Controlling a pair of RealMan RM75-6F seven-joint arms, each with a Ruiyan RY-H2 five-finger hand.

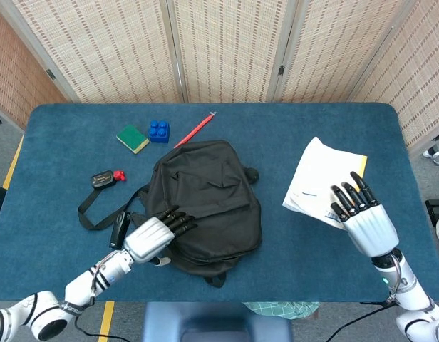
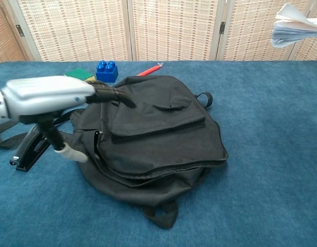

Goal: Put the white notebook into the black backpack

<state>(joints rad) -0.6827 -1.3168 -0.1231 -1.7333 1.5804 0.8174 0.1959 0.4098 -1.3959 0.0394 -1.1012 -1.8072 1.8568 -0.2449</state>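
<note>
Right hand (image 1: 358, 214) is gripping the white notebook (image 1: 321, 179) well above the bench (image 1: 276, 271); left hand (image 1: 154, 234) is reaching over the black backpack (image 1: 205, 199) with fingers extended, holding nothing.
Fingers of the right hand are lying across the notebook's near edge, the floppy paper pages fanning away from the palm. From the head view the left hand's dark fingertips are lying over the backpack's soft, rounded fabric near its front pocket; whether they are touching it I cannot tell. Only the chest view is showing the notebook's pages (image 2: 296, 25) splaying, with the holding hand out of frame. Beside the left hand a black stapler (image 2: 30, 146) is lying on the carpet-like blue bench.
</note>
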